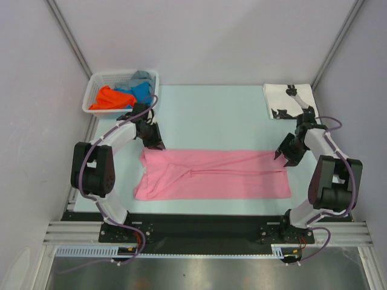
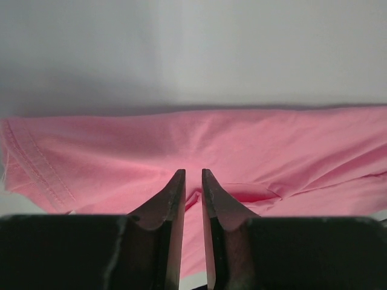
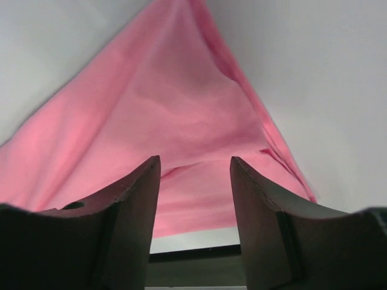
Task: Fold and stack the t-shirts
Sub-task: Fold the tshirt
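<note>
The pink t-shirt [image 1: 211, 175] lies folded lengthwise as a long strip across the middle of the table. My left gripper [image 1: 158, 145] is down at its far left corner. In the left wrist view its jaws [image 2: 193, 172] stand a narrow gap apart, with a small ridge of the pink cloth [image 2: 242, 145] between the tips. My right gripper [image 1: 280, 157] is at the far right corner, open just above the pink cloth [image 3: 163, 109], and its fingers [image 3: 195, 160] hold nothing. A white t-shirt with black print [image 1: 289, 99] lies folded at the back right.
A white lattice basket [image 1: 121, 74] at the back left holds an orange t-shirt [image 1: 109, 98], a blue one [image 1: 140, 92] and a grey one [image 1: 141, 77]. A black rail [image 1: 199, 220] runs along the table's near edge between the arm bases. White walls enclose the table.
</note>
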### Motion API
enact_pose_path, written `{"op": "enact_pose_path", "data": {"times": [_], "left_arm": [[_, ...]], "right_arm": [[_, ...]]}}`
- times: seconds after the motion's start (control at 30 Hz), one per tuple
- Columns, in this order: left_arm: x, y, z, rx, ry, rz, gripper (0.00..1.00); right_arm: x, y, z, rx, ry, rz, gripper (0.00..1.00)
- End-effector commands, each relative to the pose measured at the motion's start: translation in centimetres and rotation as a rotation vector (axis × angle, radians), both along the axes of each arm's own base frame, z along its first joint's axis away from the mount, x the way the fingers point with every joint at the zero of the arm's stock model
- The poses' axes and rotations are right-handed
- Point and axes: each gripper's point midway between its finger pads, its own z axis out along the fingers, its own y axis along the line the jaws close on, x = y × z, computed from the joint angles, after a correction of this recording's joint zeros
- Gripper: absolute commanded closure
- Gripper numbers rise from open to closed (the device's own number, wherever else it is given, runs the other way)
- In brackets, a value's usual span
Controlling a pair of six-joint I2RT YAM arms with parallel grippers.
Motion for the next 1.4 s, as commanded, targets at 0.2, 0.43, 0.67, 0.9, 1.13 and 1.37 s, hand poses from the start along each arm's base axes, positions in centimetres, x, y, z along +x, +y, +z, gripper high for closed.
{"op": "enact_pose_path", "data": {"times": [0.2, 0.43, 0.67, 0.9, 1.13, 1.37], "left_arm": [[-0.2, -0.4, 0.5, -0.006, -0.018, -0.038, 0.81], [-0.5, -0.4, 0.0, -0.002, 0.004, -0.055, 0.81], [0.1, 0.0, 0.9, 0.019, -0.028, -0.047, 0.82], [1.9, 2.8, 3.7, 0.159, -0.101, 0.017, 0.75], [2.2, 6.6, 3.6, 0.229, -0.084, 0.114, 0.62], [1.1, 8.9, 1.9, 0.251, -0.016, 0.191, 0.64]], "right_arm": [[-1.3, -1.1, 0.6, 0.206, -0.151, -0.522, 0.45], [-1.0, -1.2, -0.8, 0.239, -0.14, -0.565, 0.51], [-1.3, -1.3, -2.1, 0.245, -0.098, -0.603, 0.61], [-2.3, -1.4, -2.2, 0.223, -0.064, -0.618, 0.61], [-3.2, -1.3, -2.2, 0.217, -0.035, -0.625, 0.59], [-3.2, -1.0, -2.2, 0.231, -0.027, -0.613, 0.59]]}}
